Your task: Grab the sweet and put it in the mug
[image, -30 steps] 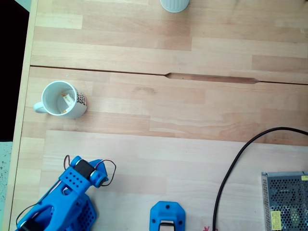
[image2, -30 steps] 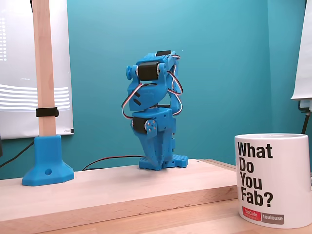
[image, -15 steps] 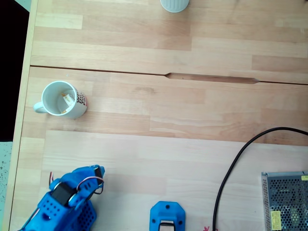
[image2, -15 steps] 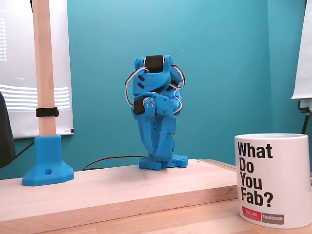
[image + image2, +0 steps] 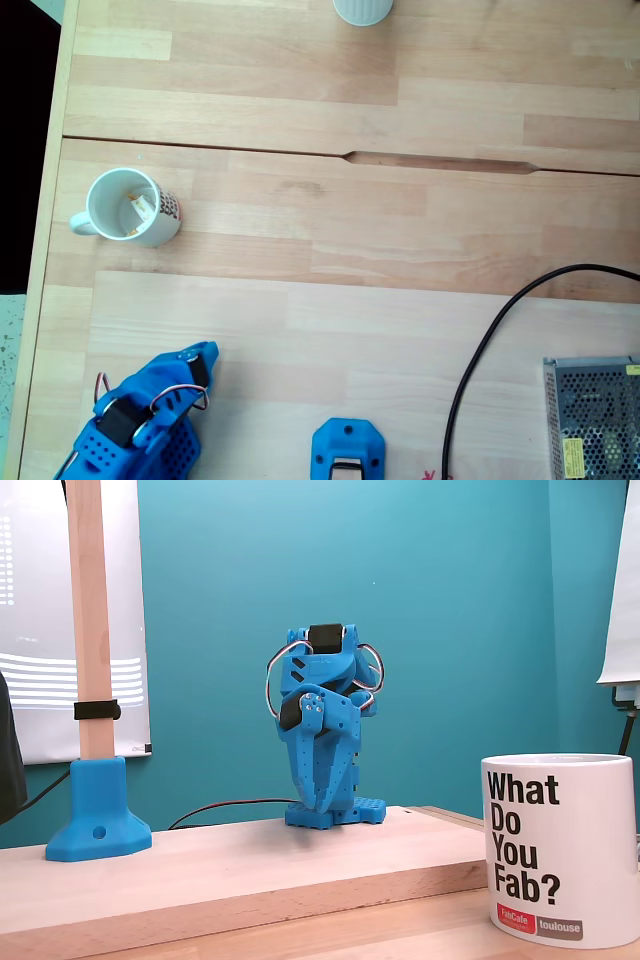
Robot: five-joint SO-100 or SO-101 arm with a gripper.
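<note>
Hand (image 5: 205, 352) folded; "What Do You Fab?" cup (image 5: 560, 850)

The sweet (image 5: 139, 209) lies inside the upright white mug (image 5: 128, 208).

Body: bright blue plastic printed arm (image 5: 320, 735), with blocky segments
Motors: black servo blocks (image 5: 325, 635) set in the joints
Cables: thin red, white and black wire loops (image 5: 372, 670)
Surface: rows of small round holes (image 5: 97, 452)
</note>
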